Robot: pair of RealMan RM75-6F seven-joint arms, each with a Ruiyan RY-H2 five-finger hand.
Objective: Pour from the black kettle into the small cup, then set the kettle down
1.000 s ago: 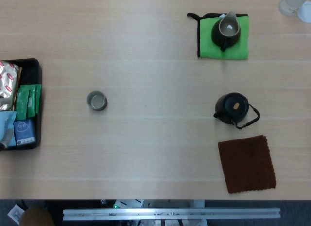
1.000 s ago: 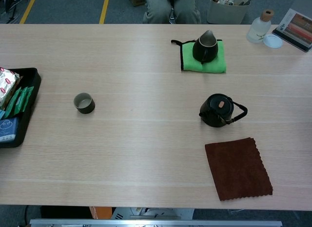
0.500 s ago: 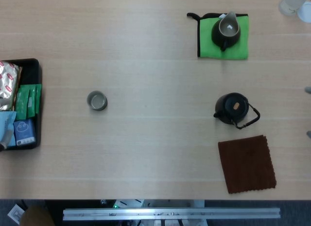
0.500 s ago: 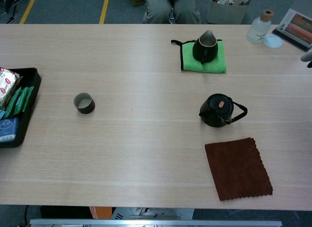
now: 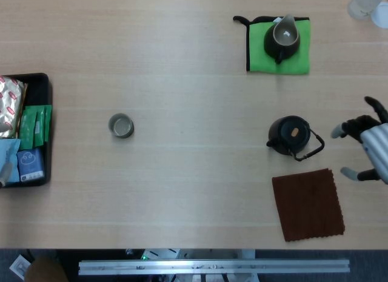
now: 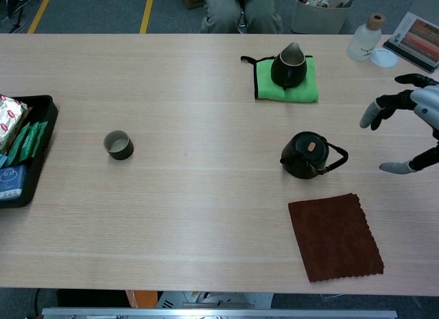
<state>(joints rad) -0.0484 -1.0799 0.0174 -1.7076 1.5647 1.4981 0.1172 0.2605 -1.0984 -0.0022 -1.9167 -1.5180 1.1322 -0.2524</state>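
Note:
The black kettle (image 5: 291,135) (image 6: 306,155) stands upright on the table right of centre, its handle lying toward the right. The small grey cup (image 5: 121,125) (image 6: 118,145) sits far to its left, upright. My right hand (image 5: 368,146) (image 6: 410,123) reaches in from the right edge, fingers spread and holding nothing, a short way right of the kettle's handle and apart from it. My left hand just shows at the left edge of the head view, over the tray.
A brown cloth (image 5: 308,204) (image 6: 335,236) lies in front of the kettle. A dark pitcher (image 5: 282,38) (image 6: 289,67) stands on a green mat (image 5: 260,45) behind it. A black tray (image 5: 42,88) of packets sits at the left edge; a bottle (image 6: 364,38) stands far right.
My right hand has come into view from the right edge and moved left toward the kettle, fingers spread. Kettle and cup have not moved.

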